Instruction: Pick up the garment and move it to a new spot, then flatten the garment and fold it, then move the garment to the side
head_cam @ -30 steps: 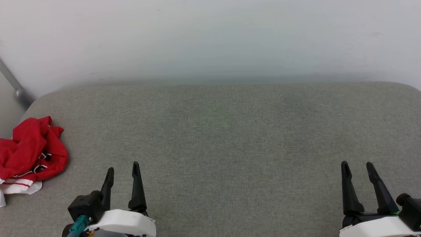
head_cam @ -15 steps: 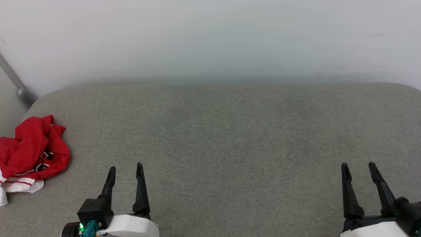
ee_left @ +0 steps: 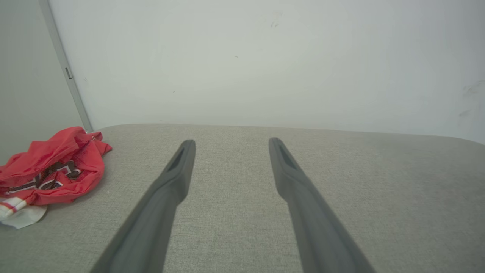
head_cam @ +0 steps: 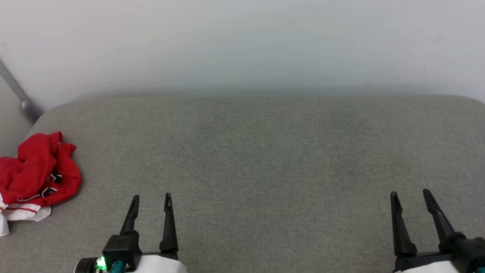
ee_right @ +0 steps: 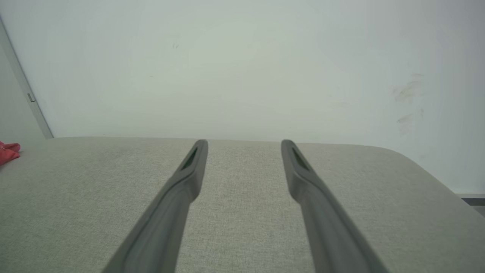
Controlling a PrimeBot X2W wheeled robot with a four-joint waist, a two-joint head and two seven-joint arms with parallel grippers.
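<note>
1. Pale wall point(head_cam: 242, 45) rises behind a grey fabric-covered worktop point(head_cam: 265, 151) with rounded far corners. A grey metal pole point(head_cam: 15, 93) slants down by the worktop's far left corner.
2. The left gripper point(head_cam: 151, 196) hangs over the worktop's near edge, left of its middle. Its two dark fingers are spread wide with nothing between them.
3. The right gripper point(head_cam: 410, 192) hangs over the same near edge, toward the worktop's right end. It is equally wide and empty.
4. The red jersey point(head_cam: 38, 170) lies in a crumpled heap at the worktop's left end, touching neither gripper. It is near the left gripper's side and well apart from the right one.
5. A white sleeve with red striped trim point(head_cam: 22, 212) pokes out on the heap's near side. A scrap of black, white-outlined lettering shows in a fold. The head view cuts the heap off at the left, so I cannot tell whether it overhangs the worktop's edge.
6. As I judge it, no step of the task is done: the jersey is bunched and lying free.
7. Everything is left to do: grasp it, carry it to a new spot (the worktop's broad bare middle looks suitable), flatten it, fold it and move it to the side.
</note>
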